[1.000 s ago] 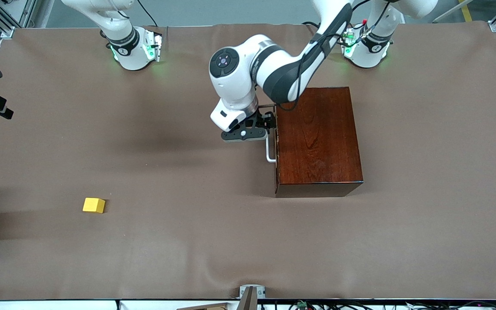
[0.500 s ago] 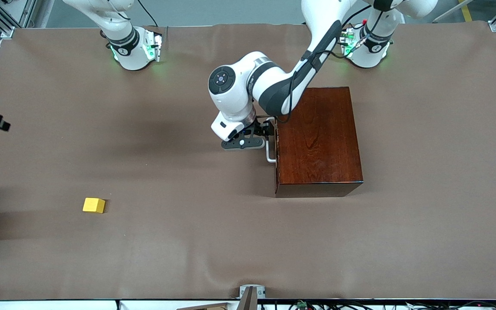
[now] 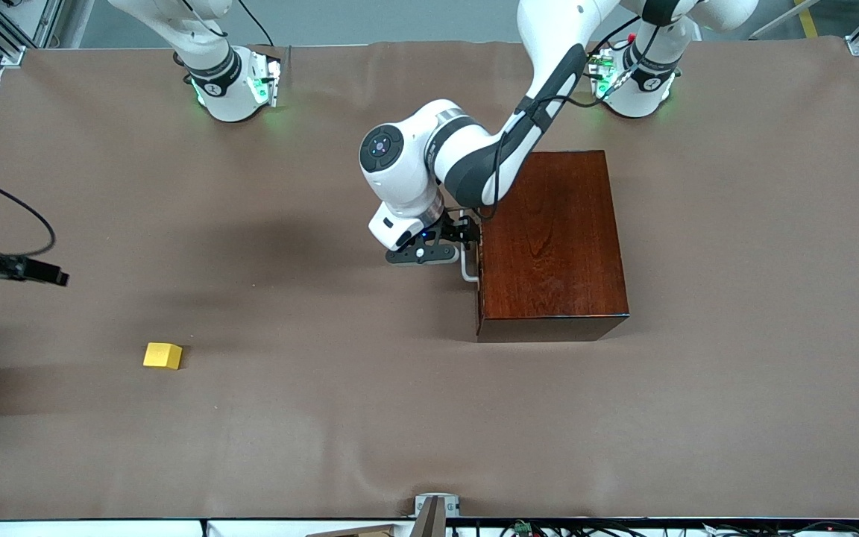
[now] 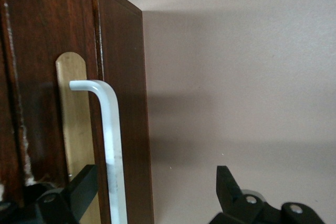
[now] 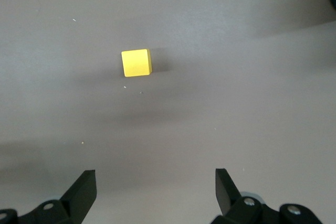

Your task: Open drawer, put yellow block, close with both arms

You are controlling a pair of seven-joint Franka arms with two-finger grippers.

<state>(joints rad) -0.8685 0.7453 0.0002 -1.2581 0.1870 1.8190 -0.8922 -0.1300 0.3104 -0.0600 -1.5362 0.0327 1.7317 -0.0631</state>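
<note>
The drawer (image 3: 479,257) is shut, flush in the box (image 3: 552,242), with its front facing the right arm's end of the surface (image 3: 325,418). Its white handle (image 4: 113,150) sits between the spread fingers (image 4: 79,192) of your left hand (image 3: 467,240), which has not yet closed on it; one finger is in against the drawer front and the other stands clear of the handle. So you are in the opening step, at the grasp.

Next, I judge, you need to clench that hand on the handle and pull straight out from the box, keeping the pull level so the tray does not bind.

The block (image 3: 162,356) lies well apart from the box, nearer the front camera and toward the right arm's end. Your right hand (image 5: 155,192) hangs released, fingers wide, high above the surface, still well away from the block, which is not yet between them. It must line up over the block before descending.
</note>
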